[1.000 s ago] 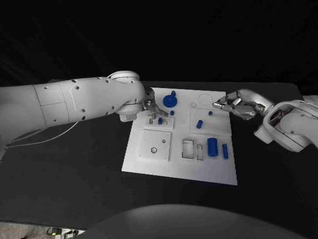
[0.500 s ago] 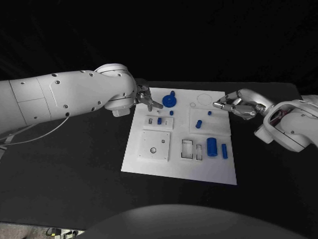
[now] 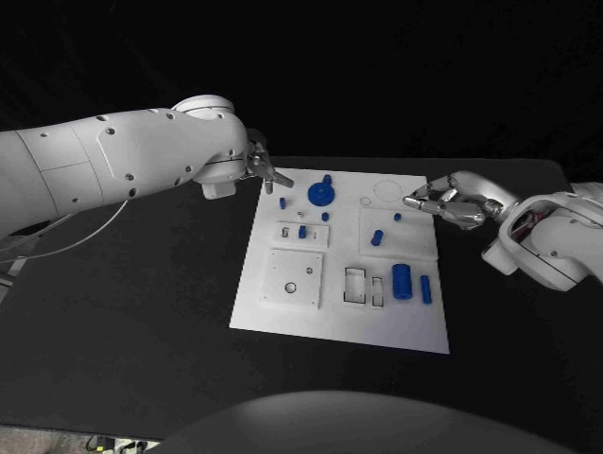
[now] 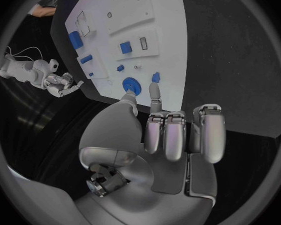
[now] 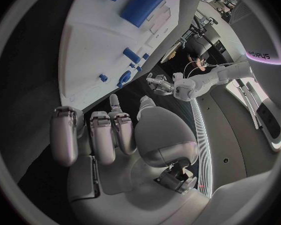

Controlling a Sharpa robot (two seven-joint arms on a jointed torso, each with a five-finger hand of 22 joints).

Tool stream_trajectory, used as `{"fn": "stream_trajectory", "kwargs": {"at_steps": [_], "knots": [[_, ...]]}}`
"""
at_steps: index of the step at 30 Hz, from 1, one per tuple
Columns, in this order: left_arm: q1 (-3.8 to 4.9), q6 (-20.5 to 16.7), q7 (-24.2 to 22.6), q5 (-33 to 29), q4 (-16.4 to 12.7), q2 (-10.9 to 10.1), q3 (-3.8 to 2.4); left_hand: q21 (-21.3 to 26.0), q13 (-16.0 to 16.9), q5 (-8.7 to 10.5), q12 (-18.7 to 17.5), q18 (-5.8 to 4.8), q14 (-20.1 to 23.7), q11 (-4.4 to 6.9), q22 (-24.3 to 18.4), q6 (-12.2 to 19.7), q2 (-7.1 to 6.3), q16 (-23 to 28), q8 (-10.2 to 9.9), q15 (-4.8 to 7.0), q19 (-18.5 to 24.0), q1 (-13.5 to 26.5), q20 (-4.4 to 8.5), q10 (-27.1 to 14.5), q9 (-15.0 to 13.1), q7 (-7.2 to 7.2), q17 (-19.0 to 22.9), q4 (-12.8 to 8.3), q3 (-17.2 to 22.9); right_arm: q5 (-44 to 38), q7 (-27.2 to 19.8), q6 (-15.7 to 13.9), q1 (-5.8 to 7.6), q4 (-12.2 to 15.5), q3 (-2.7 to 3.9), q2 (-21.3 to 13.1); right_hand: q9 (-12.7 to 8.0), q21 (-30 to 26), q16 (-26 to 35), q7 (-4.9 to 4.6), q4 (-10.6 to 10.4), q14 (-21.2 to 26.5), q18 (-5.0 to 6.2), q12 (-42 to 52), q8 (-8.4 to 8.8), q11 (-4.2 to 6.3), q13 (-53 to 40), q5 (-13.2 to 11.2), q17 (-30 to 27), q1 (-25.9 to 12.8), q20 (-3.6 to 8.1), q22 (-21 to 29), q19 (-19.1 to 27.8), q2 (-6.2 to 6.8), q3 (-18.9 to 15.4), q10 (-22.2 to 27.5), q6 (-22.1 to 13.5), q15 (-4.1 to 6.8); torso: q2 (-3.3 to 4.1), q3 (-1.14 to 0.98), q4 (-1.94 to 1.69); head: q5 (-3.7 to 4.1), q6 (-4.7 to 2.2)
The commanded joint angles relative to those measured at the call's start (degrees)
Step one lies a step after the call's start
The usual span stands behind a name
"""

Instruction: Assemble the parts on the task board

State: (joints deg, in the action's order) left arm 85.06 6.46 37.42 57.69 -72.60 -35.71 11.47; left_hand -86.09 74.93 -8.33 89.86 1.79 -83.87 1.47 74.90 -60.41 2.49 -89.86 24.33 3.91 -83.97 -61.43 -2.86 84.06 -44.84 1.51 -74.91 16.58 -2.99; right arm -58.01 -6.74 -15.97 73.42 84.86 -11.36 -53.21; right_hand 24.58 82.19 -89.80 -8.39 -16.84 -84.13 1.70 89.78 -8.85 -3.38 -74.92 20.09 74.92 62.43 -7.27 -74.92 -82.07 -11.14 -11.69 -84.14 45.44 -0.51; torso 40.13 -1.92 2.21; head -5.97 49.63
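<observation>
Dim, dark surroundings, brightly lit white task board [image 3: 342, 284], strong fisheye bending at wrist-view edges.

task board [image 3: 288, 312]: white plate, flat mid-table, recessed pockets
gear [image 3: 322, 194]: blue, round, far end of board
cylinder [image 3: 403, 280]: large, blue, lying at board's right side
thin bar [image 3: 425, 288]: blue, just right of cylinder
small pieces [image 3: 378, 237]: blue, scattered mid-board

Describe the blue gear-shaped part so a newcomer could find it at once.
Start at the white task board in the middle of the black table and go to its far edge, on the side of the left hand. The blue gear sits there: the only round, disc-shaped blue part; the other blue pieces are pegs or cylinders.
</observation>
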Motion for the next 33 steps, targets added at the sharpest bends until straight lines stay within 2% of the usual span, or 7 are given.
{"fn": "stream_trajectory", "kwargs": {"at_steps": [1, 9, 13, 22, 33], "knots": [[0.15, 3.50, 1.24, 0.04, 2.19, 1.21, -0.05, -0.24, 15.07, -0.49, 0.14, -0.34, -6.13, 0.44, 11.45, -0.35, 0.68, -0.14, -0.46, 0.37, -1.79, -0.12, 0.57, 5.94, 0.24, -0.04, -15.09, 0.05, -0.42, -0.07, -0.21, 0.75, -0.04, 0.15, -0.01, 0.06, -0.06, 0.05, -0.20, 0.10, 0.09, -5.87, 0.81, 0.22, 0.26, -0.36, -15.08, 0.01, 15.08, -0.23, -0.07, -11.74, 0.09, -0.29, -0.39, -5.86, 0.02, -0.37, 0.15, 0.11, 0.13, -0.11, -0.11], [-0.11, 5.18, 0.82, -0.58, 8.10, 4.99, -0.01, 0.04, 15.07, -1.90, 0.14, -0.26, -6.13, 0.40, 11.29, -0.70, 0.89, -0.14, -1.91, 0.35, -1.53, -1.55, 0.59, 5.94, 1.14, 0.01, -15.09, -0.13, -0.31, -0.07, -0.29, 0.79, -0.02, 0.35, 0.00, 0.19, -0.06, 0.06, -0.20, 0.11, 0.17, -5.87, 0.81, 0.22, 0.25, -0.34, -15.08, 0.11, 15.08, -0.17, -0.06, -11.75, 0.07, -0.31, -0.41, -5.86, 0.04, -0.37, 0.24, 0.13, 0.12, -0.31, -0.15], [-0.44, 5.42, 0.17, -0.65, 9.72, 6.35, 0.01, 0.24, 15.07, -2.40, 0.14, -0.20, -6.13, 0.30, 11.17, -0.58, 0.83, -0.14, -2.69, 0.27, -1.33, -2.52, 0.54, 5.94, 1.55, 0.15, -15.09, -0.21, -0.20, -0.07, -0.39, 0.73, 0.00, 0.49, 0.00, 0.23, -0.07, 0.10, -0.20, 0.13, 0.22, -5.87, 0.80, 0.22, 0.25, -0.33, -15.08, 0.21, 15.08, -0.09, -0.06, -11.76, 0.02, -0.33, -0.42, -5.86, 0.05, -0.36, 0.21, 0.15, 0.15, -0.26, -0.10], [-0.97, 5.77, -0.86, -0.27, 11.54, 8.05, 0.04, 0.53, 15.07, -2.53, 0.14, -0.11, -6.13, 0.11, 10.96, -0.20, 0.72, -0.14, -3.49, 0.13, -1.02, -3.13, 0.44, 5.94, 1.92, 0.40, -15.09, -0.16, -0.22, -0.07, -0.34, 0.78, 0.04, 0.62, 0.01, 0.07, -0.08, 0.10, -0.20, 0.13, 0.27, -5.87, 0.79, 0.22, 0.25, -0.32, -15.08, 0.35, 15.08, 0.01, -0.05, -11.77, 0.01, -0.35, -0.43, -5.86, 0.06, -0.35, 0.13, 0.09, 0.14, -0.24, 0.16], [-1.38, 6.53, -0.89, 0.41, 12.58, 8.56, 0.05, 0.64, 15.07, -2.69, 0.14, -0.08, -6.13, 0.00, 10.90, -0.21, 0.66, -0.14, -3.81, 0.02, -0.90, -3.66, 0.35, 5.94, 2.06, 0.46, -15.09, -0.27, -0.17, -0.07, -0.24, 0.91, 0.12, 0.71, 0.01, 0.13, -0.08, 0.10, -0.20, 0.13, 0.27, -5.87, 0.79, 0.22, 0.25, -0.32, -15.08, 0.35, 15.08, 0.01, -0.05, -11.77, 0.01, -0.35, -0.43, -5.86, 0.06, -0.35, 0.08, 0.08, 0.04, -0.23, 0.37]]}}
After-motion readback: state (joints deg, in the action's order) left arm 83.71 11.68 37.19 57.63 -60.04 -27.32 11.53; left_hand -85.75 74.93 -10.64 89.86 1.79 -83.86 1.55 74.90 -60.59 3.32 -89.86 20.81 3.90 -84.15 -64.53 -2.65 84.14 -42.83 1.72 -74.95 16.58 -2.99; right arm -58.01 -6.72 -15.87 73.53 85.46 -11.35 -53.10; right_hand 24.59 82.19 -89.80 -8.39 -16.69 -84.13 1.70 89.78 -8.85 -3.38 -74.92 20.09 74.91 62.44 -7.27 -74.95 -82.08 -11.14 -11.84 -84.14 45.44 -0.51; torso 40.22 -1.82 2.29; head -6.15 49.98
